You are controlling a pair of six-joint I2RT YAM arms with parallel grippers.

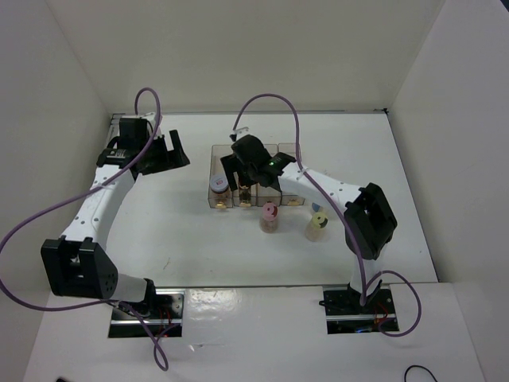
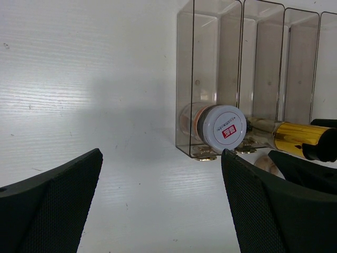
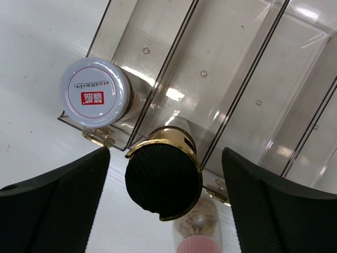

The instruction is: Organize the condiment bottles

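Observation:
The clear four-slot tray [image 1: 274, 151] lies mid-table. A jar with a grey-white lid [image 1: 219, 185] sits at the near end of its leftmost slot. The dark jar with the gold cap [image 1: 245, 193] sits in the second slot. My right gripper [image 1: 248, 185] hovers over it, open, with a finger on each side [image 3: 63, 200] and not touching the gold-capped jar [image 3: 164, 179]. The pink-lid jar [image 1: 270, 216] and the pale jar with the yellow-green lid [image 1: 316, 224] stand on the table in front of the tray. The grey-lid jar is in view. My left gripper [image 1: 171, 151] is open and empty at the back left.
White walls enclose the table on the left, back and right. In the left wrist view the tray [image 2: 210, 52] stands ahead, with the grey-white-lid jar [image 2: 224, 129] and the gold-capped jar [image 2: 297, 138] at its near end. The two right tray slots [image 3: 295, 79] hold nothing.

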